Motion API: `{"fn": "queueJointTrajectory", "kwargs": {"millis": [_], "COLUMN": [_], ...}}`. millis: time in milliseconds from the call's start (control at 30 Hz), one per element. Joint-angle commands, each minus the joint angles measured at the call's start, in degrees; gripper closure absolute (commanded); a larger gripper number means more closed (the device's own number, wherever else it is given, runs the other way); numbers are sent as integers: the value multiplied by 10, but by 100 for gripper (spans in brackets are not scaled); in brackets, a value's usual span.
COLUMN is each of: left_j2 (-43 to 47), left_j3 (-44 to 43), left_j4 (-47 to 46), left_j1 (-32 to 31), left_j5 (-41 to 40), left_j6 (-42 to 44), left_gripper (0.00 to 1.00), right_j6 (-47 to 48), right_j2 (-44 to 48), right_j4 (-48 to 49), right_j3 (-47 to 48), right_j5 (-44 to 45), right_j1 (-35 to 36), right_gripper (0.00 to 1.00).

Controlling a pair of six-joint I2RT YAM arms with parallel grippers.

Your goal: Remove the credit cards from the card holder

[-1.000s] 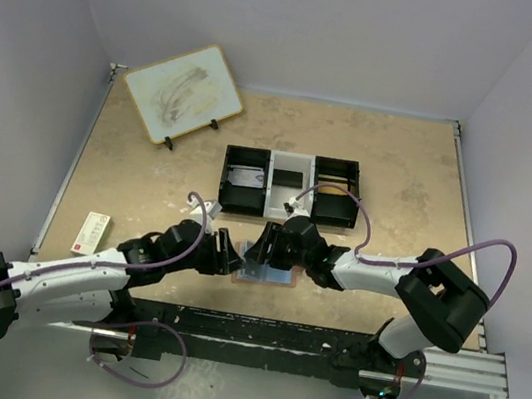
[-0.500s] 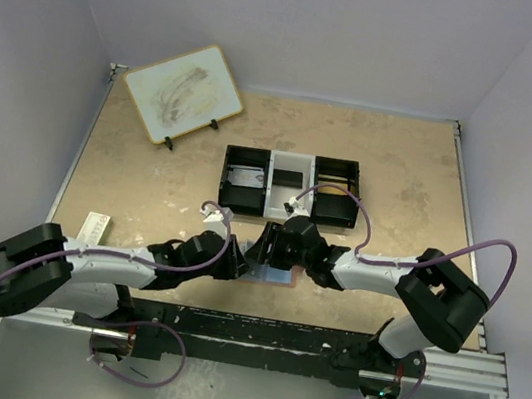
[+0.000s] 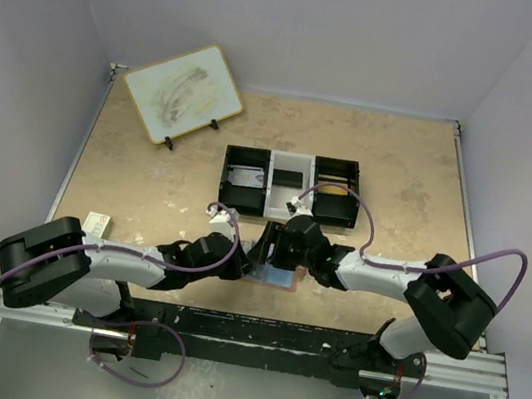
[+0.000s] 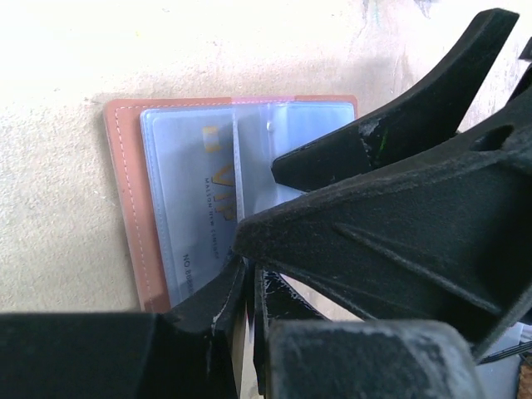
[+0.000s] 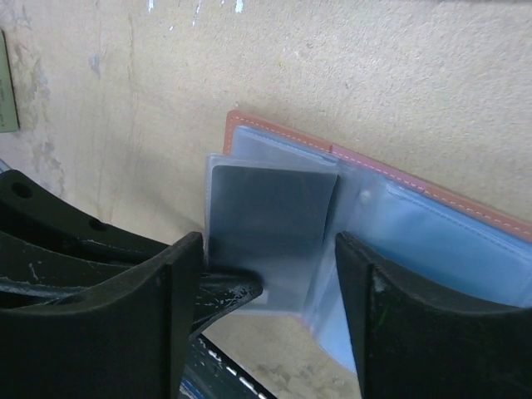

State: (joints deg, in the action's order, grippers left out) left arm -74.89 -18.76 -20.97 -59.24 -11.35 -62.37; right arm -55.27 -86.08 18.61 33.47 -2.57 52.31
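The reddish-brown card holder (image 3: 279, 277) (image 4: 125, 208) (image 5: 237, 125) lies open on the table near the front edge. Its clear sleeves show a pale credit card printed VIP (image 4: 204, 199). One sleeve stands lifted with a dark credit card (image 5: 270, 224) inside. My left gripper (image 3: 244, 260) (image 4: 249, 278) is shut, pinching the lower corner of that lifted sleeve. My right gripper (image 3: 266, 250) (image 5: 266, 249) is open, one finger on each side of the lifted sleeve, touching neither side. Its fingers (image 4: 399, 208) hide the holder's right half in the left wrist view.
A black-white-black three-compartment tray (image 3: 268, 185) stands just behind the grippers, with items in its compartments. A white-and-tan board (image 3: 183, 93) leans at the back left. A small red-and-white packet (image 3: 93, 224) lies at the table's left edge.
My left gripper has closed onto the sleeve's corner and its arm has swung lower and nearer the middle. My right gripper has opened wider over the holder.
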Motion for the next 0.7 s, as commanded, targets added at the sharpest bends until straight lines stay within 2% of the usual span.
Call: {"fn": "queueJointTrajectory", "kwargs": {"millis": [0,133,200,267,367,433,667], "left_j2": [1,-2,-5,-10,-24,-37,-99], "left_j3": [-39,-48,-51,-57,-73,-89,-162], "left_j4": [-1,9,6,3,-1,2,36], "left_j1": [-3,-3,-3,-3,-6,-13,-57], "left_j5": [-31,-30,-23,-13,10,19,5], "left_j6": [18,19,19,21,31,38,59], "left_gripper": [99,100,100,93,76,68,61], "right_j6": [39,44,40,32,19,10,-34], "right_j2": [42,69,80,98,133,162,273], "right_j4": [-85,-141,-172,-209,-246,-268,-318], "right_j3": [37,59,64,65,59,53,13], "right_j5": [12,56,87,125,173,198,260], "right_j1": [0,-1,-2,-1,-3,-4,-9], "right_gripper": [27,13,11,10,9,9,8]}}
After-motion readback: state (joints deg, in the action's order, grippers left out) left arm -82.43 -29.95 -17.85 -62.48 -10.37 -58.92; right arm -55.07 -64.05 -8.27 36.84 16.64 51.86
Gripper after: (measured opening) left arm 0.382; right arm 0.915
